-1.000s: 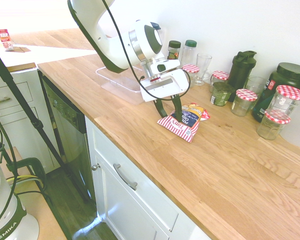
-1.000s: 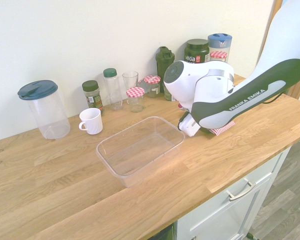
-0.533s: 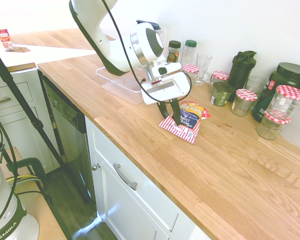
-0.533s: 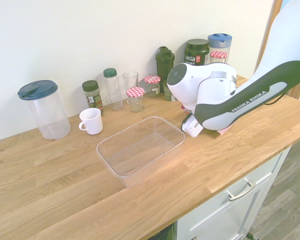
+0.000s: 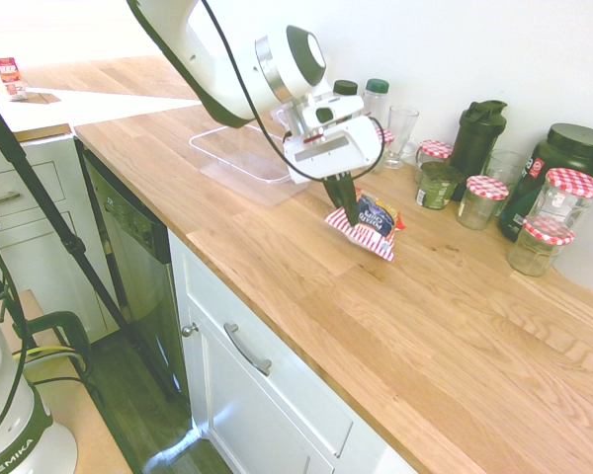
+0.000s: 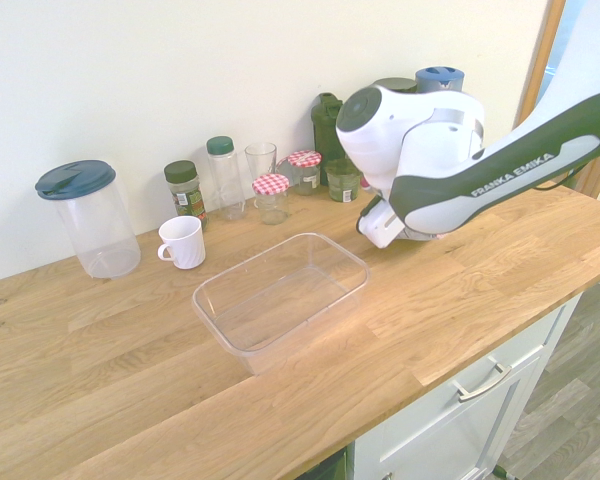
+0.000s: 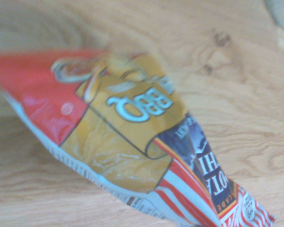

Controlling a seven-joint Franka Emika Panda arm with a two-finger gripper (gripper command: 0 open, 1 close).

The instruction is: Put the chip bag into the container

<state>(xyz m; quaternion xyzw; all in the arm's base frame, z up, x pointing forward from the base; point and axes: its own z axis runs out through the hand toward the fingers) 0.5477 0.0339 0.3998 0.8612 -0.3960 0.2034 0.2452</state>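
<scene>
Fingers of the gripper are clamped on the bag, which hangs clear of the counter, between its front edge and the jars along the wall. Tub sits apart, nearer the middle, mug behind it.

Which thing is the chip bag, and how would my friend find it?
Look along the wooden countertop to the white robot arm; the chip bag hangs from its hand, lifted just above the wood. It is the only crinkly red-and-white striped packet, with a dark blue label, unlike the hard jars and bottles behind it.
</scene>
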